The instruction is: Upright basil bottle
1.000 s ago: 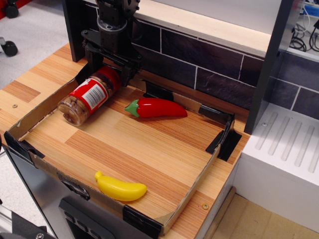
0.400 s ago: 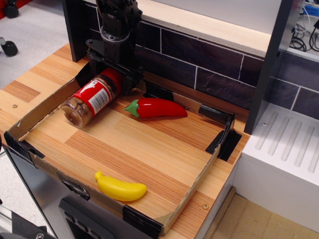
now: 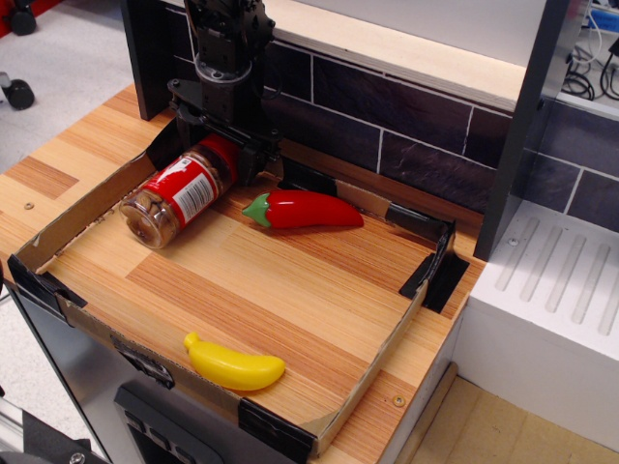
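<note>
The basil bottle (image 3: 176,196) is a clear jar with a red cap, a red-and-white label and brownish contents. It is tilted, bottom toward the front left and red cap toward the back, in the back left corner of the cardboard tray (image 3: 377,360). My gripper (image 3: 219,147) comes down from above at the cap end. Its black fingers stand on both sides of the red cap and are shut on it. The cap is partly hidden by the fingers.
A red chili pepper (image 3: 302,209) lies just right of the bottle. A yellow banana (image 3: 233,366) lies at the tray's front edge. A dark tiled wall (image 3: 387,116) runs behind the tray. A white ribbed block (image 3: 551,290) stands at the right.
The gripper has shifted a little down with the cap end, and the bottle has turned slightly with it. Pepper and banana have not moved.
</note>
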